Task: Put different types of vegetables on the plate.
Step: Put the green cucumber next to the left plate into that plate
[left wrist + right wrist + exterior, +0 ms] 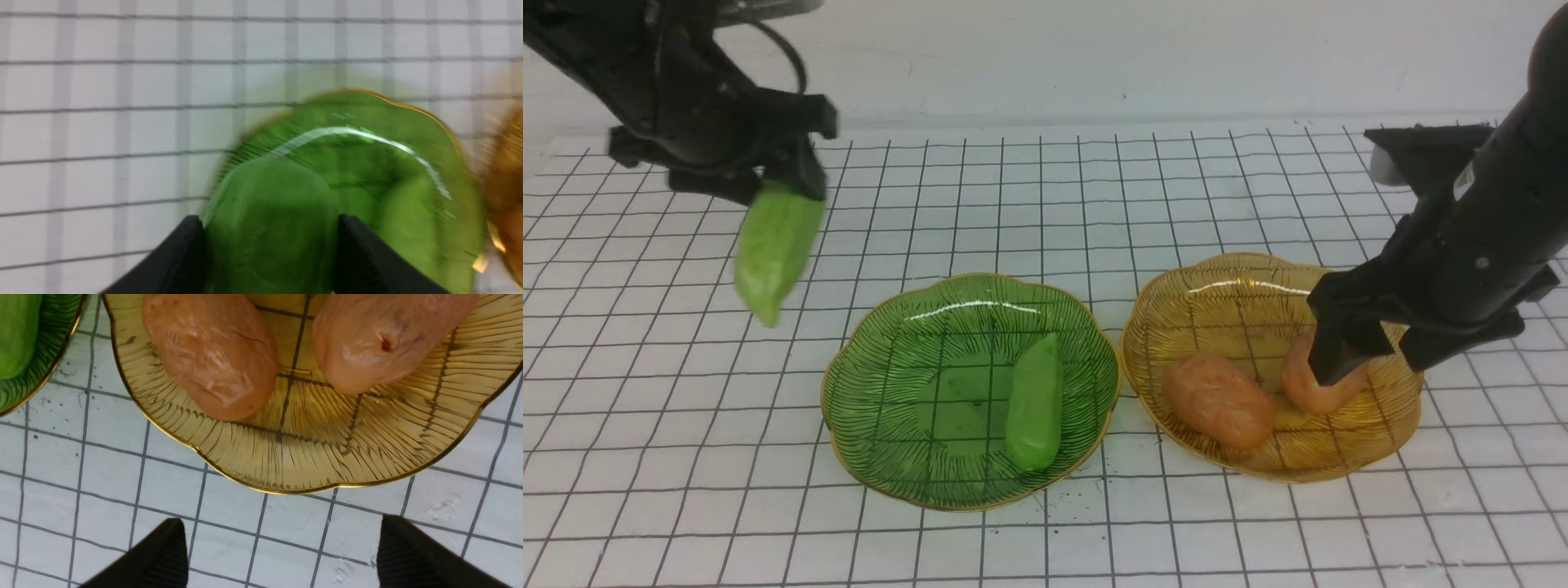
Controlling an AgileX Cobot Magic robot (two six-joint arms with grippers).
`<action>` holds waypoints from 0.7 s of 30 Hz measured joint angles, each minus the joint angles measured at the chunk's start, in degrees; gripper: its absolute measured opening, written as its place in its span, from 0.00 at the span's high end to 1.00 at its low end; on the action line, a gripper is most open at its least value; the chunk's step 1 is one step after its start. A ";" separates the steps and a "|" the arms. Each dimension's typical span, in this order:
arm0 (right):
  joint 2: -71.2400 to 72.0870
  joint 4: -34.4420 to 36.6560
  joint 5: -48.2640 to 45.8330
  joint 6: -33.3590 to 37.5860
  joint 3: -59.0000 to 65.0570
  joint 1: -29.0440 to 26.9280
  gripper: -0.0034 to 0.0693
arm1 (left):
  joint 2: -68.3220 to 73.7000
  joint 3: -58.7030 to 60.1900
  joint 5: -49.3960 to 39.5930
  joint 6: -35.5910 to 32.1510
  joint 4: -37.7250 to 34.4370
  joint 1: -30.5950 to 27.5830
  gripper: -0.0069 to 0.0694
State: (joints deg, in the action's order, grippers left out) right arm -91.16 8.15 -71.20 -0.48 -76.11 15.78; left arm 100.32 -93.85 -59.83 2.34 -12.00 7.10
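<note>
Green cucumber piece (pixel 772 253) hangs clamped in the left tool (pixel 778 186), aloft, left of the green dish (pixel 882 425) holding its twin (pixel 1035 404). Next, by judgement: carry across, release. One potato (pixel 1218 400) and a second potato (pixel 1319 396) lie in the amber dish (pixel 1217 294). Right tool (pixel 282 555) stands apart, empty, partly masking the second. Left wrist view blurred.

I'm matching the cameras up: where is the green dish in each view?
Front: green dish at the middle, left of the amber dish.
Left wrist: green dish, blurred, just beyond the held cucumber.
Right wrist: only a sliver at a corner, beside the amber dish.
Shared landmark: the amber dish, next to it in all three views.
</note>
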 joint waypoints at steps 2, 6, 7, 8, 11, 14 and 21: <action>0.00 0.07 0.00 1.06 0.00 0.00 0.25 | 1.39 0.69 0.00 -1.07 -1.54 1.81 0.44; 0.46 1.26 0.00 2.66 0.00 0.00 0.45 | 5.82 1.20 0.18 -2.34 -2.67 5.51 0.44; 0.95 1.77 0.00 2.73 0.00 0.00 0.52 | 6.86 1.20 0.20 -2.34 -2.67 5.98 0.44; 1.54 2.24 0.00 2.86 0.00 0.00 0.59 | 7.58 1.20 0.25 -2.34 -2.67 6.25 0.44; 4.04 3.13 0.00 2.86 0.00 0.00 0.73 | 9.12 1.20 0.30 -2.34 -2.84 6.76 0.44; 12.29 4.40 -0.07 2.80 0.00 0.04 0.93 | 10.39 1.20 0.35 -2.34 -3.59 7.16 0.40; 30.51 4.65 -0.24 2.66 1.97 0.04 0.97 | 10.40 1.20 0.71 -1.96 -5.11 7.21 0.30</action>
State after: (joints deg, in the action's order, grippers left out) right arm -60.65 12.80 -71.44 2.18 -74.14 15.82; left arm 110.72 -92.65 -59.12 0.38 -17.11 14.30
